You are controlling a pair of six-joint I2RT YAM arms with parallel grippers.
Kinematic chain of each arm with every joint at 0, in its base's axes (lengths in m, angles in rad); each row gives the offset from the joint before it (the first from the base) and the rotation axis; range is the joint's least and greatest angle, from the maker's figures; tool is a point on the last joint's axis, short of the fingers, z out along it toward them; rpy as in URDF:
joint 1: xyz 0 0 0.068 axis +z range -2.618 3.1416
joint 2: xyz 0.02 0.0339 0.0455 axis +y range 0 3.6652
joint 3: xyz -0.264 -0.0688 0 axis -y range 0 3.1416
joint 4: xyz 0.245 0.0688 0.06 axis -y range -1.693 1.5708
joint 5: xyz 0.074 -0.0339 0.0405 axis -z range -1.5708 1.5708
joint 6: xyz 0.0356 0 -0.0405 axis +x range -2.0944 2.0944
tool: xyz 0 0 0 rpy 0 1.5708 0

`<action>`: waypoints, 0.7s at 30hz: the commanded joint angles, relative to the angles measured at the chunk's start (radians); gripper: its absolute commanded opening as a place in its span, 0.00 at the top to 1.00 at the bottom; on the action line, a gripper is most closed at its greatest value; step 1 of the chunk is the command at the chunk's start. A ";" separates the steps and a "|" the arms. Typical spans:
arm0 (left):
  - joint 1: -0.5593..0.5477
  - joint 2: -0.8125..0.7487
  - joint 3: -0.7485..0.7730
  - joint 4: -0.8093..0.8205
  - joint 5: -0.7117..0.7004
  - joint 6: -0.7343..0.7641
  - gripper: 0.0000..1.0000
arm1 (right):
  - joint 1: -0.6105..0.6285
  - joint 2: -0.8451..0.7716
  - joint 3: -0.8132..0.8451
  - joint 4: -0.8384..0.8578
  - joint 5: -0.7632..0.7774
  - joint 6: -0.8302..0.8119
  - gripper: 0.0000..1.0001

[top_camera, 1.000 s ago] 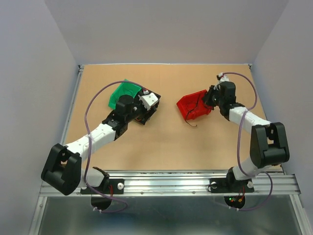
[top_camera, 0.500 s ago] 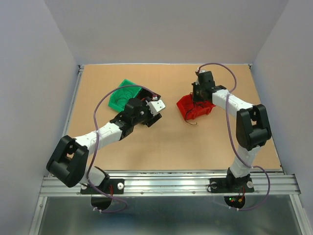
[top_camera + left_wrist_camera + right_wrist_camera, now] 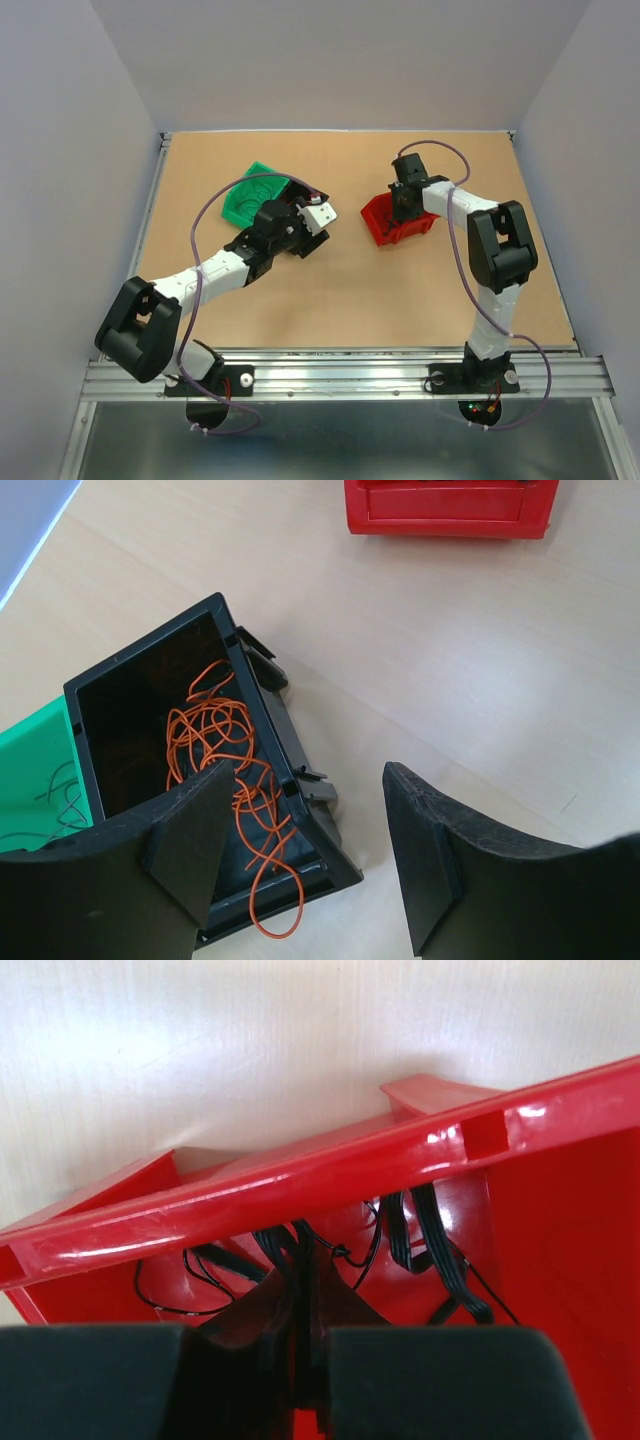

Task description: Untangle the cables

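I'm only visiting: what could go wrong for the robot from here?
The right gripper is shut on the black cables in the red bin. If they are knotted, pulling might lift or tip the bin. A loop of the orange wire spills out of the black bin beside the open left gripper, so a finger could snag it.

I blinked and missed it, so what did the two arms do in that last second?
The right arm moved slightly left and down into the red bin; the right fingers now look pinched on the black cables inside. The left arm shifted slightly right, uncovering more of the green tray, its left fingers open. Bin and tray stayed put.
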 commanded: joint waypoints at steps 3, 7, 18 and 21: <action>-0.004 -0.021 0.011 0.043 -0.011 0.010 0.28 | 0.022 -0.122 0.057 -0.032 0.055 0.033 0.74; -0.004 -0.024 0.010 0.041 -0.015 0.010 0.27 | 0.026 -0.194 0.049 -0.042 0.077 0.059 0.57; -0.004 -0.015 0.018 0.041 -0.041 0.009 0.27 | 0.082 -0.353 -0.055 -0.050 0.076 0.087 0.27; -0.004 -0.017 0.016 0.043 -0.043 0.007 0.27 | 0.106 -0.401 -0.110 -0.015 0.057 0.107 0.28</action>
